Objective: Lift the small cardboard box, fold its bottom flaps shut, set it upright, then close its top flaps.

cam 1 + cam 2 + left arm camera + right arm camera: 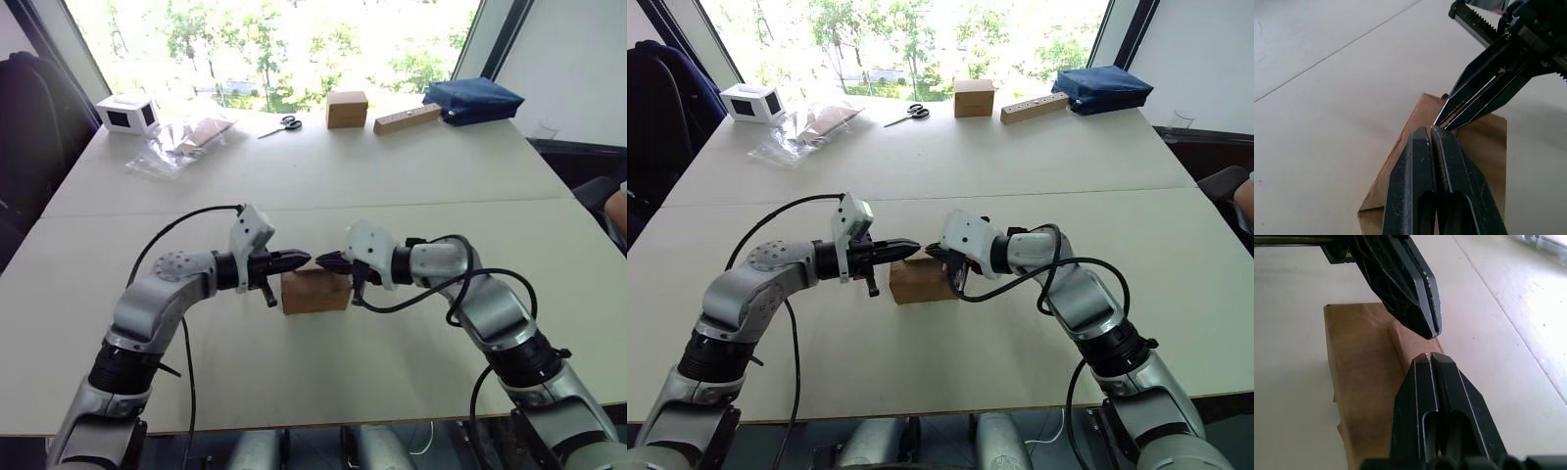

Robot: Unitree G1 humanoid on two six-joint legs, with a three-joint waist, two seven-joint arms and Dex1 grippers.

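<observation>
A wide pale bench point(411, 186) is seen before bright windows; scissors point(283, 123), a clear plastic bag point(181, 145), another cardboard cube point(347, 109), a long wooden block point(407, 118) and a blue bag point(473, 100) are laid far beyond the end effectors. The small cardboard box point(315, 292) is set on the bench directly beneath both tips. The left end effector point(301, 259) and right end effector point(322, 260) are held level, tip to tip, each clenched on nothing.

Office/meeting rm: big white tables point(411, 186) pushed together, lg window point(274, 44) w/ trees, black chair point(29, 117).
</observation>
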